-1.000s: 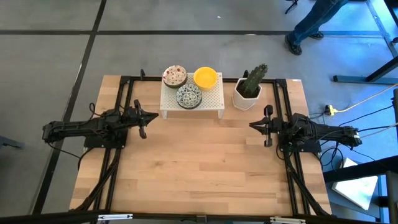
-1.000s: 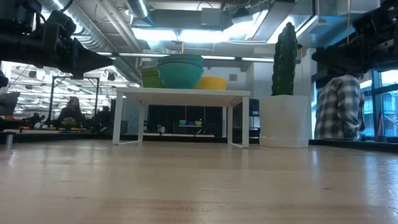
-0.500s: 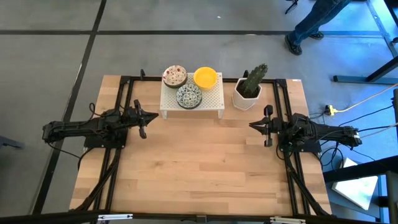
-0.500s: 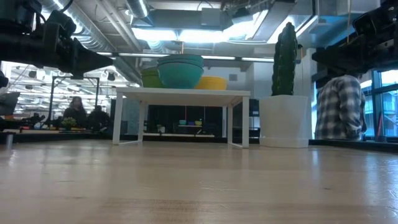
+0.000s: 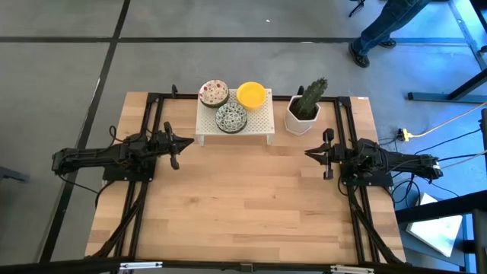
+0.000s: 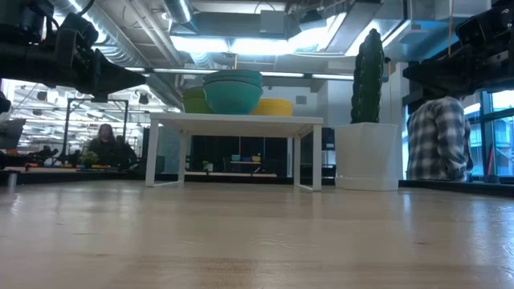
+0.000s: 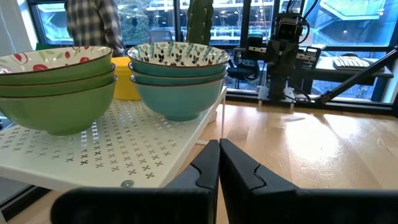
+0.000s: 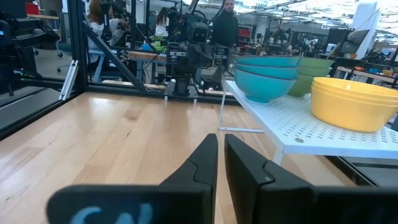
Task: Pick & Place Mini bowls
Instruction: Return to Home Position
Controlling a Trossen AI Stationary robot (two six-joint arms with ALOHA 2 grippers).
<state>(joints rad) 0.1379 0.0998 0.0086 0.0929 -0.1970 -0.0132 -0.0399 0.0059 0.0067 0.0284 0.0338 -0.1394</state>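
The mini bowls stand in three stacks on a white perforated rack (image 5: 255, 122) at the table's far edge. These are a red-speckled stack (image 5: 214, 93), a plain yellow stack (image 5: 251, 94) and a blue-green patterned stack (image 5: 230, 117). In the left wrist view the teal patterned stack (image 7: 178, 78) rests by its base on the rack top (image 7: 112, 149), beside the green red-speckled stack (image 7: 53, 87). My left gripper (image 5: 185, 143) hovers shut near the table's left edge, left of the rack. My right gripper (image 5: 310, 153) hovers shut near the right edge. Neither holds anything.
A white pot with a cactus (image 5: 304, 110) stands right of the rack, just beyond my right gripper. Black frame rails (image 5: 152, 106) run along the table's left, right and far sides. Bare wood (image 5: 243, 198) spans the middle and near part. A person stands in the room beyond.
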